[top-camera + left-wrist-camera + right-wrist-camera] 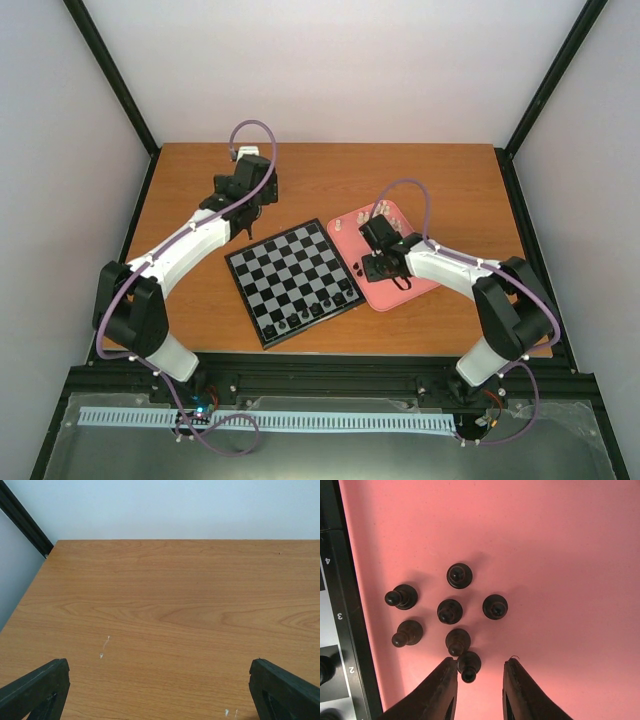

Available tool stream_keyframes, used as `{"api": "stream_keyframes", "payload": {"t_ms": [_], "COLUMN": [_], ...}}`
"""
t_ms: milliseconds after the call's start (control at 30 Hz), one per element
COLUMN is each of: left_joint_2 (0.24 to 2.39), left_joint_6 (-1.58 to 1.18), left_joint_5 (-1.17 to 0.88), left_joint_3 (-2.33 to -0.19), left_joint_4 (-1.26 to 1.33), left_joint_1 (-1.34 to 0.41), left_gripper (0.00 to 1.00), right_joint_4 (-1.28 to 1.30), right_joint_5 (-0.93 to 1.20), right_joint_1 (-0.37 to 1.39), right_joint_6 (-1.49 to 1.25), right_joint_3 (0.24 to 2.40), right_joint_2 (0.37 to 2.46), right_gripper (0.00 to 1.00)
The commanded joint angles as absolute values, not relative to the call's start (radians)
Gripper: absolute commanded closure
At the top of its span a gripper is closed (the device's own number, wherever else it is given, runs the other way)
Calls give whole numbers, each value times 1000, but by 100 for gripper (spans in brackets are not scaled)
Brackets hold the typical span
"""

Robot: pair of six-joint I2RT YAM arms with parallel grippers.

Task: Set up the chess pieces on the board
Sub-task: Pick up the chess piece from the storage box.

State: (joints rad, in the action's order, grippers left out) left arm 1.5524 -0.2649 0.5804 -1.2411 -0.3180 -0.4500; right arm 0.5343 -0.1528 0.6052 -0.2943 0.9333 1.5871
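The chessboard [292, 280] lies tilted at the table's middle, with several black pieces [318, 310] along its near edge. My right gripper [479, 667] is open, low over the pink tray [545, 555], and a black pawn [468, 665] stands between its fingertips, against the left finger [440, 690]. Several more black pieces [449, 611] stand just beyond it on the tray. Cream-white pieces [381, 210] stand at the tray's far end. My left gripper [243, 212] is open and empty over bare wood beyond the board's far left corner; its fingers [35, 687] show at the wrist view's lower corners.
The board's black border [347, 625] with its rank numbers runs along the tray's left side in the right wrist view. Black frame posts [110, 70] and white walls close in the table on three sides. The wooden tabletop [170, 605] stretches ahead of the left gripper.
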Motion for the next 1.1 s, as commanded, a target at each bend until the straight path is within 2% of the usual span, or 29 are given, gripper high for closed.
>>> {"api": "stream_keyframes", "payload": {"t_ms": [0,600,933,1067], "left_joint_2": [1570,1559,1560,1560], "left_joint_6": [-255,-250,-251,-250], "left_joint_5": [591,600,601,602], "left_joint_3": [-1285,-1275,-1276,-1276], "left_joint_4": [-329,-325,-326,-328], "left_joint_1": [-459,-459,-459,-459], "left_gripper": [0,0,0,0], "right_joint_4": [503,488,499,520], "right_joint_5": [-127,-98,-77,-73], "right_joint_1": [601,600,599,600], "right_joint_6": [-279,-270,-271,-280], "right_joint_3": [933,943,934,932], "right_joint_2": [1621,1674,1651,1616], "right_gripper": [74,82,97,97]}}
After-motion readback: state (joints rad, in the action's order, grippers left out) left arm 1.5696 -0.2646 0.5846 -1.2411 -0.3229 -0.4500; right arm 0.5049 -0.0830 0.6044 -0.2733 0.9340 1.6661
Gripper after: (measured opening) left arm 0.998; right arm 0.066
